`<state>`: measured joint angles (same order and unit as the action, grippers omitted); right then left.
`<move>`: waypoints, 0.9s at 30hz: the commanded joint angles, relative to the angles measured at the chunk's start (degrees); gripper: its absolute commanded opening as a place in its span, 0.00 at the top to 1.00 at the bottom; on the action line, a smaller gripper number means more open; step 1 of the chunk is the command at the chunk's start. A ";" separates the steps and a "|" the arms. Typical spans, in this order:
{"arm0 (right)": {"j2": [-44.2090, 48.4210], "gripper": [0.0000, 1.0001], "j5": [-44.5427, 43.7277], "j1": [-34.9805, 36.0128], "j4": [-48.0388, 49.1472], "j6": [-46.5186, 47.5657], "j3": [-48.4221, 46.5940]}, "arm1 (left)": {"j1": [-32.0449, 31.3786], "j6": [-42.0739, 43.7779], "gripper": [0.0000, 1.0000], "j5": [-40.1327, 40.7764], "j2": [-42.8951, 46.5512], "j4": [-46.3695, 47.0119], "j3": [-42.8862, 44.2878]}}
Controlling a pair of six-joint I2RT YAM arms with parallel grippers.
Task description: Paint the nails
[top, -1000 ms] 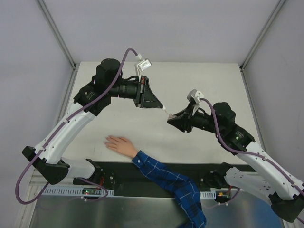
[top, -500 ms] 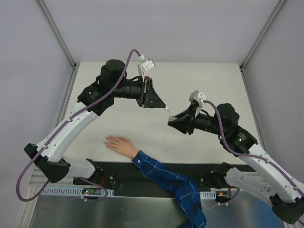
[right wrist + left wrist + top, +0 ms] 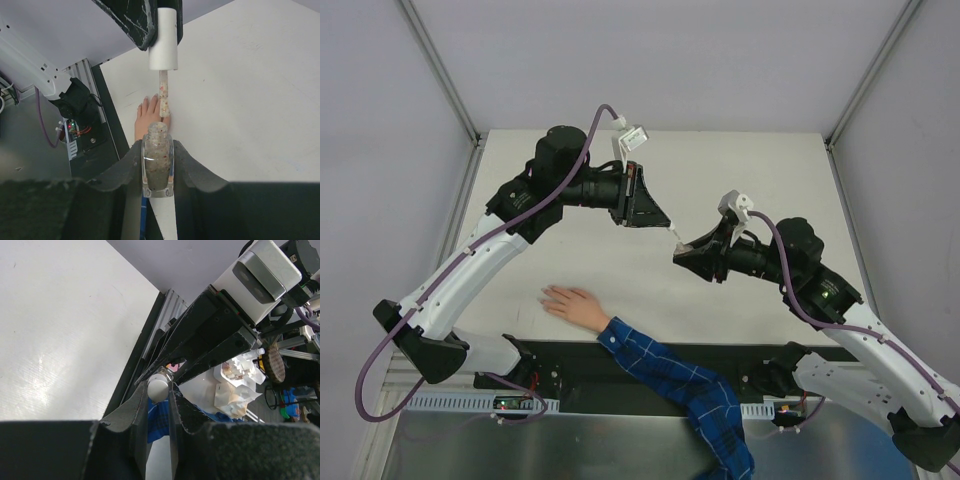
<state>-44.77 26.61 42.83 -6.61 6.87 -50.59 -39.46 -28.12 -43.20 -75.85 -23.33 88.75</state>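
Observation:
A pale hand (image 3: 570, 303) with a blue plaid sleeve (image 3: 670, 375) lies flat near the table's front edge; its nails are too small to make out. My left gripper (image 3: 666, 229) is shut on a white brush cap (image 3: 158, 387), also seen from the right wrist as a white cap (image 3: 163, 40) with the speckled brush (image 3: 163, 97) hanging below it. Just under the brush tip, my right gripper (image 3: 158, 152) is shut on a small clear bottle (image 3: 158, 165) of glittery polish, its mouth open. Both grippers meet in the air right of the hand (image 3: 150, 117).
A black strip (image 3: 620, 355) and metal rail run along the table's near edge under the sleeve. The white tabletop (image 3: 740, 160) is bounded by frame posts at the back corners. Clutter (image 3: 240, 375) beyond the table shows in the left wrist view.
My left gripper with the brush cap has barely moved. The right gripper and the hand have barely moved.

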 commanded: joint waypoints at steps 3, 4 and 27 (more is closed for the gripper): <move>0.92 1.00 -1.65 -0.03 3.89 0.07 -2.41 | -0.88 -0.45 1.00 -0.83 0.53 1.62 -0.24; 0.92 1.00 -1.74 -0.03 3.97 0.16 -2.50 | -0.88 -0.36 1.00 -0.83 0.62 1.62 -0.16; 0.30 1.00 -0.77 -0.03 4.33 -0.11 -2.59 | -1.49 0.26 1.00 -1.53 0.27 1.18 -0.95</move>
<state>-44.80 24.93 42.83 -6.22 6.85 -50.59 -40.21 -28.08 -43.29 -75.85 -23.22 87.48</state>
